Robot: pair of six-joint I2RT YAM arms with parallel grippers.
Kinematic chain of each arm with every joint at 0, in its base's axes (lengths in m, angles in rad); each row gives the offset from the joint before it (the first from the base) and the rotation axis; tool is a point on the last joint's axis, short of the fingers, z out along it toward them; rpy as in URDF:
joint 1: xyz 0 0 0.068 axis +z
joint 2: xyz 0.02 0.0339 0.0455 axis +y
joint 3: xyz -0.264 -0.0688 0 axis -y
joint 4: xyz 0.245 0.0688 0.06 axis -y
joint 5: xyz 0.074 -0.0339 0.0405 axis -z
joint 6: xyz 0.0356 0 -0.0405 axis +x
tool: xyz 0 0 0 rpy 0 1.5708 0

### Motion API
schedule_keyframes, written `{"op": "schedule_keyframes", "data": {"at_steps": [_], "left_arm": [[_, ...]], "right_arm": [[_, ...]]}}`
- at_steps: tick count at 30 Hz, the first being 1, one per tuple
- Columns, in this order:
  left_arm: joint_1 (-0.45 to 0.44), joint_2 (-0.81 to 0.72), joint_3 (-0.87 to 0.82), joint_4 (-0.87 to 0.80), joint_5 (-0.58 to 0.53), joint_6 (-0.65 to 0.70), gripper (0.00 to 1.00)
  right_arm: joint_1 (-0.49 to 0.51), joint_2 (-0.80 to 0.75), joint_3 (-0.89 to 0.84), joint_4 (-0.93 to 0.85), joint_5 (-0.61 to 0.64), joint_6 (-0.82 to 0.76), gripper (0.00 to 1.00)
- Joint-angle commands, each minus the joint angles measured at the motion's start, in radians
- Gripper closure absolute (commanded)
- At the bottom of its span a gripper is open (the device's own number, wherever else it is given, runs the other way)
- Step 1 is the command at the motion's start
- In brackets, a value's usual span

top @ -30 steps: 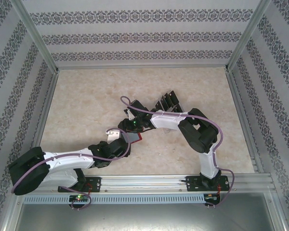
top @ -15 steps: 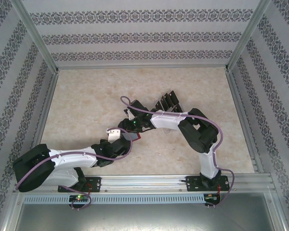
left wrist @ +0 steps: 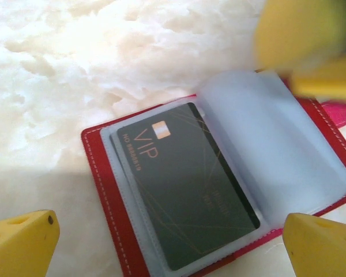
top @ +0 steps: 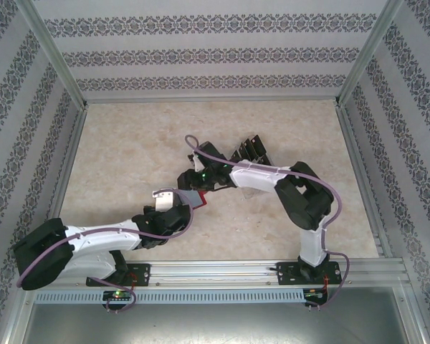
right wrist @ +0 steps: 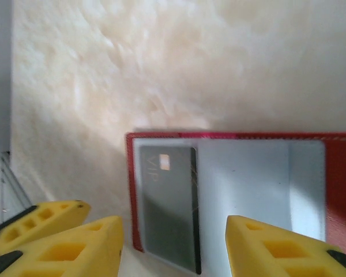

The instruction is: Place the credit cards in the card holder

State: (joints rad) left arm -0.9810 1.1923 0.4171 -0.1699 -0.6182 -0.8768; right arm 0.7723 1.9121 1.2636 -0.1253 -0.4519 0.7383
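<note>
Marble table (top: 115, 143) — card holder (left wrist: 265, 156) mid-surface, card (left wrist: 190, 190) sleeved

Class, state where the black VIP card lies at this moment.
In the left wrist view, the black VIP card lies flat on the left half of the open red card holder, beside its raised clear sleeve page, on the marble table.

Bright, soft light; blown-out glare on table (left wrist: 75, 46); edge blur in wrist views.
</note>
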Motion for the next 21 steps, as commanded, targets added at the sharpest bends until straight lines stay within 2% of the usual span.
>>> {"op": "schedule_keyframes", "data": {"at_steps": [1, 5, 8, 12, 16, 21], "left_arm": [[-0.011, -0.019, -0.009, -0.086, -0.059, -0.056, 0.0], [-0.011, -0.019, -0.011, -0.121, -0.066, -0.086, 0.0], [-0.011, -0.042, -0.018, -0.134, -0.067, -0.098, 0.0], [0.009, -0.091, -0.012, -0.232, -0.083, -0.181, 0.0], [0.085, -0.124, -0.003, -0.297, -0.037, -0.21, 0.0], [0.241, -0.14, -0.012, -0.256, 0.08, -0.155, 0.0]], "right_arm": [[-0.031, -0.094, -0.028, -0.014, 0.032, 0.002, 0.49], [-0.054, -0.133, -0.06, -0.05, 0.087, -0.03, 0.5], [-0.052, -0.125, -0.076, -0.057, 0.071, -0.034, 0.5], [-0.022, -0.086, -0.076, -0.062, 0.066, -0.046, 0.5], [0.01, -0.03, -0.052, -0.082, 0.062, -0.066, 0.5], [0.03, 0.01, -0.043, -0.097, 0.084, -0.085, 0.5]]}}
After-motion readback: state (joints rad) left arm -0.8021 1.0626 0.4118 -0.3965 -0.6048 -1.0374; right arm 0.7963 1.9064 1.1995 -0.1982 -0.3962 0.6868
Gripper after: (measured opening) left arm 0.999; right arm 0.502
